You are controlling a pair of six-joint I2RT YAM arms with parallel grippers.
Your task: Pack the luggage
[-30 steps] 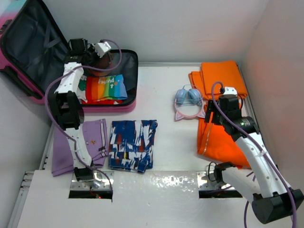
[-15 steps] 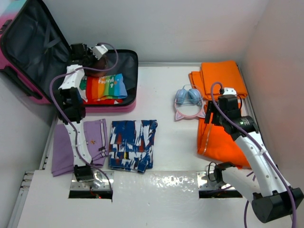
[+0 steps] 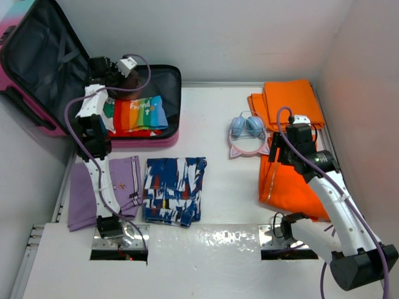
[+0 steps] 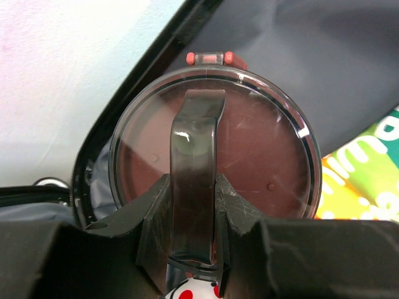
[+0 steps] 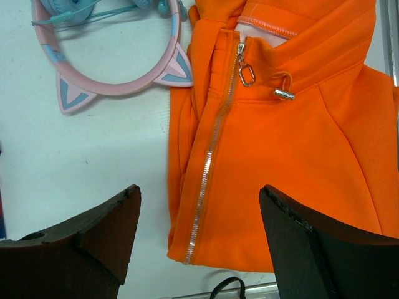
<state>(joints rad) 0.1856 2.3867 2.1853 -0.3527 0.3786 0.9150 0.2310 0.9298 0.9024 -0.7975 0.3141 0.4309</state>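
Observation:
The luggage (image 3: 38,59) lies open at the far left, pink shell, dark grey lining, which also shows in the left wrist view (image 4: 324,56). A folded rainbow shirt (image 3: 138,113) lies in its base. My left gripper (image 3: 114,68) is over the base's back corner, shut on the strap handle (image 4: 194,156) of a round dark translucent bottle lid (image 4: 265,156); the gripper's own midpoint is low on that handle (image 4: 193,215). My right gripper (image 3: 280,149) is open and empty above the orange zip hoodie (image 5: 293,156), its fingers either side of the zipper (image 5: 199,230).
Pink and blue cat-ear headphones (image 3: 248,134) lie left of the hoodie (image 3: 293,180). Another folded orange garment (image 3: 290,99) is at the back right. Purple shorts (image 3: 100,187) and blue patterned shorts (image 3: 174,190) lie in front of the luggage. White walls close both sides.
My left gripper has shifted a little left and back over the luggage with the bottle in it. The right arm has barely moved.

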